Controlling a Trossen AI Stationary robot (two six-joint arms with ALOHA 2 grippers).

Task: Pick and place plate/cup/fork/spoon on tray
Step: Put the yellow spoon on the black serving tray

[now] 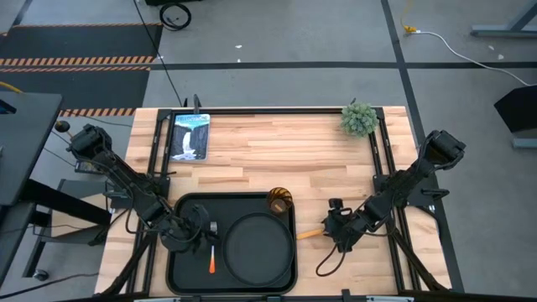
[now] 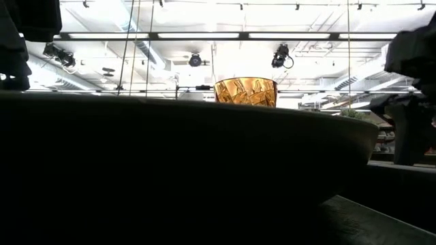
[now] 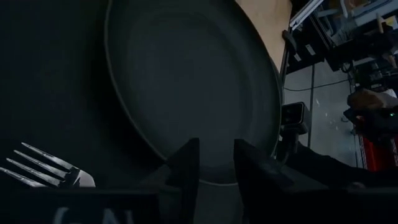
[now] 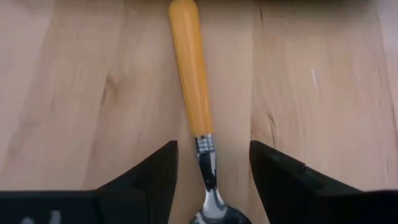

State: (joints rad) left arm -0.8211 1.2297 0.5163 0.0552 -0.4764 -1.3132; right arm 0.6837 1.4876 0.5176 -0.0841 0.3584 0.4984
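1. I have the right tool (image 4: pixel 211 171) low over the spoon (image 4: pixel 198 106), its fingers spread wide with the spoon's neck lying between them on the bare wood surface (image 1: pixel 277 151), just right of the tray (image 1: pixel 180 273). Nothing is gripped yet.
2. To do this step well, I judge I should close squarely on the neck where handle meets metal, keeping the fingers level so the thin shaft does not twist out, then lift clear of the tray's rim before carrying it across.
3. The left tool (image 3: pixel 214 165) hangs over the tray beside the fork (image 1: pixel 212 252), its fingers partly apart and holding nothing that I can see.
4. The plate (image 1: pixel 260 247) lies inside the tray on its right half; the cup (image 1: pixel 279 200) stands at the tray's far right corner; the fork lies on the tray left of the plate.
5. My count: one plate, one cup, one fork, one spoon, one tray. Only the spoon looks left to place.
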